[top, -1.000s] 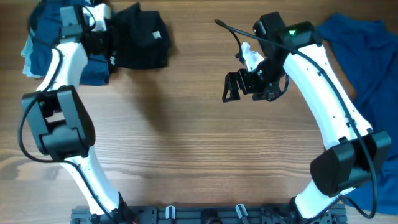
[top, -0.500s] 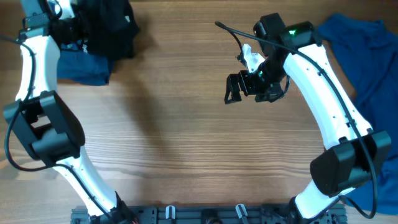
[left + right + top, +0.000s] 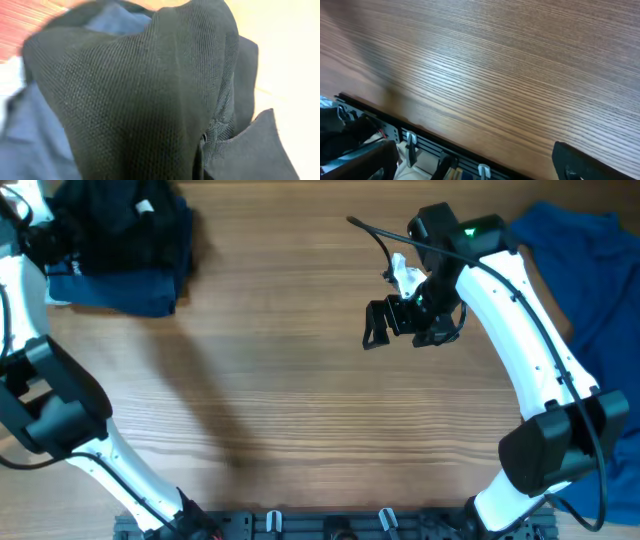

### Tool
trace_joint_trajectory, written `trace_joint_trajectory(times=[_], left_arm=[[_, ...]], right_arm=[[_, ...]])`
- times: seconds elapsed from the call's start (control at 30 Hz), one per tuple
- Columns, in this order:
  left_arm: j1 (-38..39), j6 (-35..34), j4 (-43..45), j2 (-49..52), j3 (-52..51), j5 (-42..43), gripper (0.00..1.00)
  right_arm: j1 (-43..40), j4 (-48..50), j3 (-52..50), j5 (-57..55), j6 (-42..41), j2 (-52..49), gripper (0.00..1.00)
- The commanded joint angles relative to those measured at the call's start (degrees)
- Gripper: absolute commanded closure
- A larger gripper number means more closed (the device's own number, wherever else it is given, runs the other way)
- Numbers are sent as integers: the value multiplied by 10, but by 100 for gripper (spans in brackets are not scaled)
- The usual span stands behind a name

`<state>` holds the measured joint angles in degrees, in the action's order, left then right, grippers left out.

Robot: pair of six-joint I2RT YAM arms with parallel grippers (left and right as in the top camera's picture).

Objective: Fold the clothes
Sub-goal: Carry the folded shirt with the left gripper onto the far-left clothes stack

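One black garment [image 3: 140,100] fills left wrist, left end effector [image 3: 55,242] state untellable; overhead, right end effector [image 3: 372,328] agape

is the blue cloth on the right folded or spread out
Spread out: the blue cloth lies loose and wrinkled, with no tidy folds.

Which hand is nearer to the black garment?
Left. The left hand is at the black garment, its camera filled by fabric; the right hand hangs over the table, far to its right.
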<state>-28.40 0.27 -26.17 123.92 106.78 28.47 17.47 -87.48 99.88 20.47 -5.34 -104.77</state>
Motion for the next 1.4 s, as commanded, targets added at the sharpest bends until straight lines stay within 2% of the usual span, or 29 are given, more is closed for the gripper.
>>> trace_joint_trajectory(times=[0.0,0.03,0.1,0.13,0.33,0.5,0.53,0.6,0.67,0.7,0.73,0.77,0.83,0.93,1.0,1.13,1.37], left_arm=[[-11,10,41,6,17,-37,50],[-11,10,52,11,17,-39,26],[-11,10,61,19,17,-40,16],[-11,10,63,24,17,-42,0],[-12,10,58,33,17,-153,0],[-10,-13,59,7,17,-88,22],[-9,-39,66,-3,17,-83,28],[-8,-73,74,-17,17,-83,29],[-5,-85,73,-19,17,-69,44],[-3,-85,71,-19,17,-43,59],[2,-85,70,-19,17,-15,87],[7,-85,71,-20,17,5,96],[24,-85,71,-20,17,17,96],[61,-79,75,-14,16,-35,96],[101,-36,85,-5,16,-66,96],[132,-35,113,22,16,-137,96],[121,-35,151,120,16,-268,96]], right_arm=[[3,-2,-3,-10,-20,11,1],[3,-2,-3,-10,-23,11,1],[3,-2,-3,-11,-23,11,0],[3,-2,-3,-10,-23,11,1],[3,-7,-3,-10,-23,11,0],[3,-7,-3,-10,-23,11,0],[3,-7,-3,-10,-23,11,0],[3,-2,-3,-10,-23,11,0],[3,6,-3,-10,-23,11,1],[3,11,-3,-10,-23,11,1],[3,15,-3,-10,-23,11,1],[3,18,-3,-10,-23,11,0],[3,24,-3,-10,-23,11,1],[3,28,-3,-11,-23,11,1],[3,28,-3,-12,-21,11,1],[3,27,-3,-12,-22,11,1],[3,18,-3,-12,-22,11,0]])
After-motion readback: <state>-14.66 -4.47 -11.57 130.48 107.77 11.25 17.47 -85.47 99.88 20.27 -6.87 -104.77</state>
